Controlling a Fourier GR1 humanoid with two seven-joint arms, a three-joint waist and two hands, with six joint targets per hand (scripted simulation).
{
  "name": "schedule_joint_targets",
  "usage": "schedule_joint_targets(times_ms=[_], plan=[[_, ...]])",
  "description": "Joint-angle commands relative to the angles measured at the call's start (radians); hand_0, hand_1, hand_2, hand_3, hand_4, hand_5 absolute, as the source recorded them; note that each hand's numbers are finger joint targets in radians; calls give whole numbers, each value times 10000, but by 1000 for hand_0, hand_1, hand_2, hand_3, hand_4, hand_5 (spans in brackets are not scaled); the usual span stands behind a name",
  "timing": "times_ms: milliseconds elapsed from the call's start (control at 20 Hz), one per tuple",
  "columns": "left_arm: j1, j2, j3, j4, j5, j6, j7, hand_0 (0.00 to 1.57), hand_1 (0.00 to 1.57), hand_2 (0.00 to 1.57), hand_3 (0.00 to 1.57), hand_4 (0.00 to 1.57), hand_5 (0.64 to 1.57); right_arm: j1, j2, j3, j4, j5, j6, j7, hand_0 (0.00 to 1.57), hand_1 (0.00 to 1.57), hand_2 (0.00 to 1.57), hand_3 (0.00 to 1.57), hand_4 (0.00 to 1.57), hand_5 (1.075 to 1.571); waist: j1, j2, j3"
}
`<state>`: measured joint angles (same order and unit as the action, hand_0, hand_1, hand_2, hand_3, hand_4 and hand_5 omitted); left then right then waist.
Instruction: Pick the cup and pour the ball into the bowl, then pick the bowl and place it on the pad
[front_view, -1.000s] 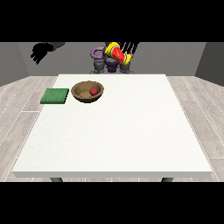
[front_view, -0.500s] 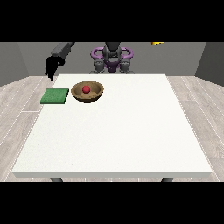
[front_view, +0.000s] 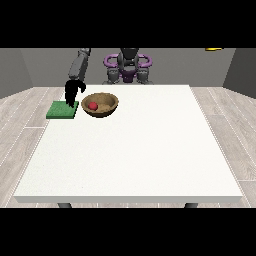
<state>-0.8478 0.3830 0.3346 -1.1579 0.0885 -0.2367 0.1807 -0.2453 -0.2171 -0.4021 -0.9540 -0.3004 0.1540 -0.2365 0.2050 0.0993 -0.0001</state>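
A brown wooden bowl (front_view: 101, 105) sits at the table's far left with a red ball (front_view: 93, 105) inside it. Just left of it lies the green pad (front_view: 61, 110). The hand at the view's left (front_view: 72, 92) hangs from a grey arm over the pad's far right corner, close beside the bowl's left rim. Its fingers point down, relaxed, and hold nothing. A yellow sliver (front_view: 214, 49) shows at the scene's top edge on the right; it looks like the cup, mostly cut off. The hand at the view's right is out of sight.
The large white table (front_view: 135, 150) stretches towards the camera and to the right of the bowl. The robot's lower body with purple hips (front_view: 128, 64) stands behind the far edge. Wooden floor surrounds the table.
The hand at the view's left has come down to just above the pad beside the bowl. The yellow cup and the other hand have risen out of the scene at the right.
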Motion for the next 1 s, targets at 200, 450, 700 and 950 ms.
schedule_joint_targets(times_ms=[200, 450, 700, 950], plan=[[602, 1423, 936, -121, 1194, -1058, 302, 0, 0, 0, 0, 1008, 1536, -1076, 375, 381, 1567, 315, -264, -877, 0, 0, 0, 0, 574, 1559, -416, 172, 6], [651, 1800, 970, -690, 1609, -1136, 891, 0, 0, 0, 0, 1012, 1536, -1467, -207, 171, 3008, 304, 250, -1516, 0, 0, 0, 0, 523, 1554, -463, 463, 10], [765, 1817, 1055, -1279, 1695, -1011, 234, 0, 0, 0, 0, 1014, 1534, -2004, -356, -42, 3630, 307, 240, -2567, 0, 0, 0, 0, 479, 1549, -175, 1514, 14], [1414, 1870, 1114, -1188, 1846, -1400, 56, 0, 0, 0, 0, 1017, 1538, -1523, 242, 300, 3296, 432, 34, -2492, 0, 0, 0, 0, 458, 1547, -239, 1040, 2]])
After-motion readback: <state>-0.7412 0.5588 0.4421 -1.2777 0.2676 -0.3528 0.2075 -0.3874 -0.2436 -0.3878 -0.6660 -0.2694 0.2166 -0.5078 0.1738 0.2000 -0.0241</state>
